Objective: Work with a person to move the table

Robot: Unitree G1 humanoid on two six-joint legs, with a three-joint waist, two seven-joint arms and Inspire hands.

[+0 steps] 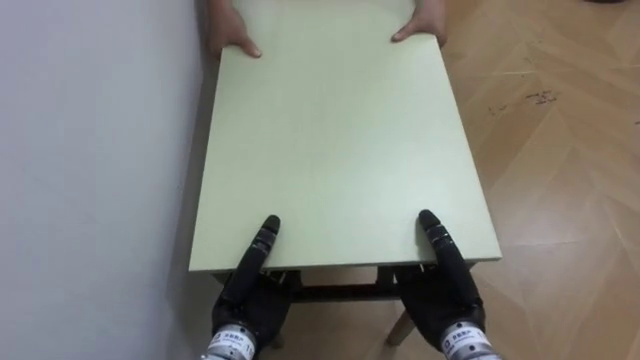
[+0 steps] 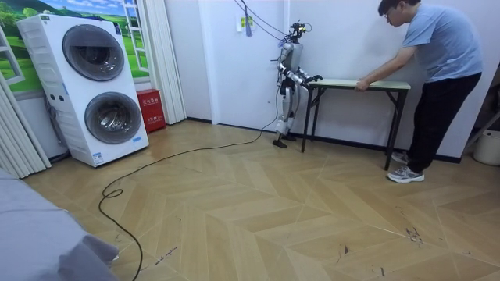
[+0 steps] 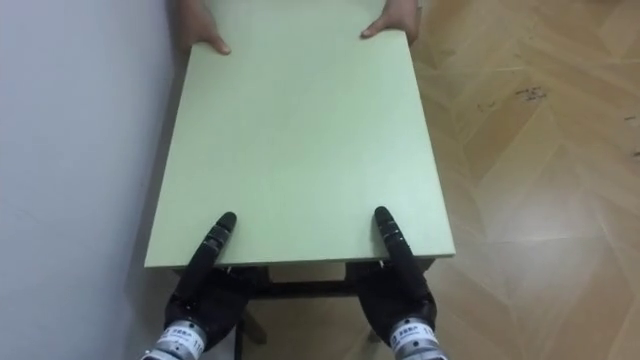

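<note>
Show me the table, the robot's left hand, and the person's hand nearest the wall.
table (image 1: 340, 140): left eye view, bare middle of the top.
left hand (image 1: 250, 298): left eye view, dark hand body below the near edge.
person's hand (image 1: 232, 36): left eye view, back of the hand.

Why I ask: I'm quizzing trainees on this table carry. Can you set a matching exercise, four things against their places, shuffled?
Things:
1. left hand
2. right hand
3. person's hands
4. stacked washer and dryer

Places:
A. far end of the table
B. table's near edge, by the wall
C. room view's left, away from the table
D. table's near edge, on the open floor side

Pairs: 1-B; 2-D; 3-A; 4-C
</note>
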